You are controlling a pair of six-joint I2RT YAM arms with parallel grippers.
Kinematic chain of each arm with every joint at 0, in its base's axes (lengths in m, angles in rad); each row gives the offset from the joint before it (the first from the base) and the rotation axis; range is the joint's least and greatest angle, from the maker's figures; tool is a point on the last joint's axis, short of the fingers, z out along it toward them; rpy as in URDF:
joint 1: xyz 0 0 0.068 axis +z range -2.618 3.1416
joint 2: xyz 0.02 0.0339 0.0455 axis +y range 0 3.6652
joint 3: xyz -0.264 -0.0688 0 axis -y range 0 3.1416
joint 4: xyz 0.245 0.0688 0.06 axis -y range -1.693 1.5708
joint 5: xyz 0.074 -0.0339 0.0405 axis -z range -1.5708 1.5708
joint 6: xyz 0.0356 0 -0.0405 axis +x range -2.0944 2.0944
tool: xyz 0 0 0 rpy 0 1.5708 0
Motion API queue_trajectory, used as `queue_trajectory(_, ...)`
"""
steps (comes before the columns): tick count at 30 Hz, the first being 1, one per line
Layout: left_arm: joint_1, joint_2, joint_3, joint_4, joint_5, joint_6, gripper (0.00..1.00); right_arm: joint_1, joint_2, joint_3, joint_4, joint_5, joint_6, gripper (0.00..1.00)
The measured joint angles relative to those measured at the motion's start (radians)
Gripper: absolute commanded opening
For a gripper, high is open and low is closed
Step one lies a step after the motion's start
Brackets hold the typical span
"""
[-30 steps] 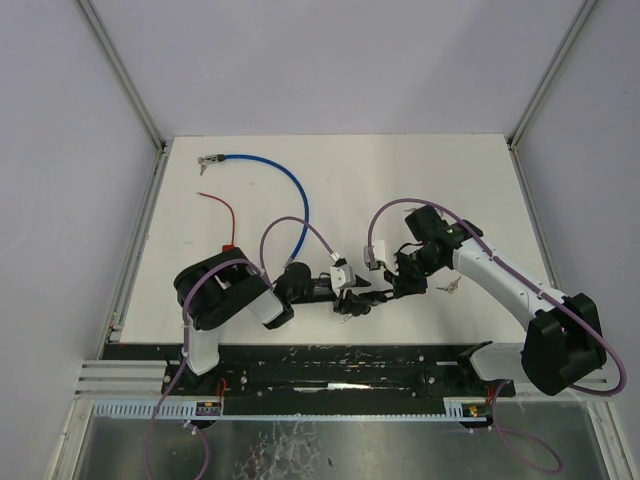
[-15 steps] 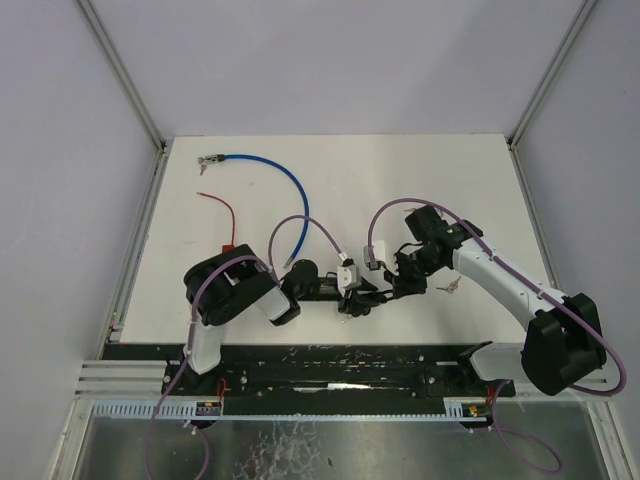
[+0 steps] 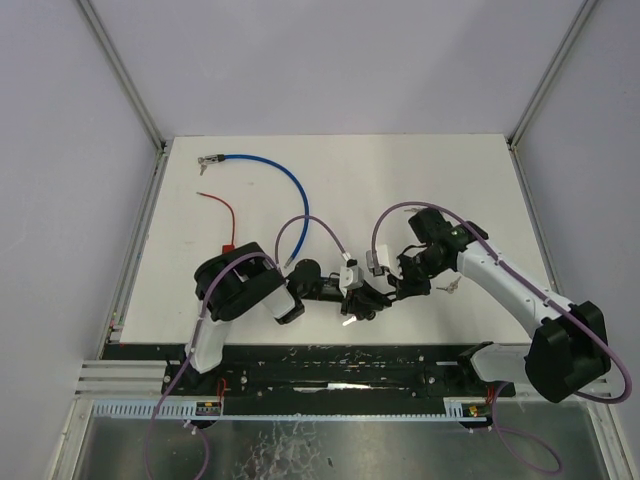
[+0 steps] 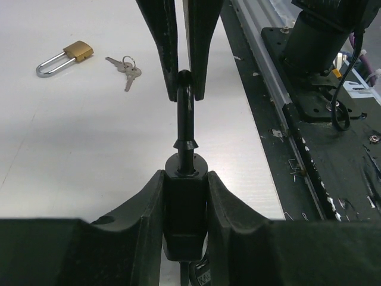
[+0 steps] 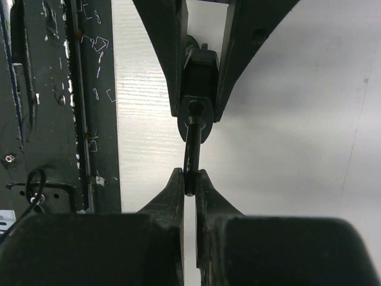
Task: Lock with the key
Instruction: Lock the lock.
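Left tool point(image 4: 185, 187): closed on the black lock body point(image 4: 184, 214), which is clamped squarely between both fingers. The lock is held between the two arms, near the front edge of the counter point(image 4: 83, 137).

Right tool point(image 5: 189, 179): closed, pinching the far end of the thin black stem point(image 4: 184, 113) that projects from the lock body. Whether this stem is a key or a shackle cannot be determined. The two tools face each other tip to tip.

Further out, a brass padlock point(image 4: 62, 56) lies flat on the counter with a key bunch point(image 4: 125, 65) just beside it. Both are well apart from the tools.

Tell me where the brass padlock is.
In the left wrist view, the brass padlock lies upper left on the white table, just left of the keys.
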Motion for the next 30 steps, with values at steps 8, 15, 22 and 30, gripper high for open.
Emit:
queue_trajectory(8,0.003,0.054,0.007,0.091,0.010,-0.016,0.00,0.050,0.000,-0.006,0.001,0.058,-0.096,0.00)
queue_trajectory(15,0.022,0.071,0.003,0.116,0.025,-0.010,0.00,0.072,0.058,0.021,-0.014,0.071,-0.130,0.00)
queue_trajectory(22,0.027,0.072,-0.018,0.144,0.024,0.016,0.00,0.088,0.077,0.048,-0.040,0.068,-0.124,0.00)
queue_trajectory(30,0.027,0.071,-0.020,0.147,0.024,0.023,0.00,0.092,0.078,0.044,-0.037,0.068,-0.086,0.00)
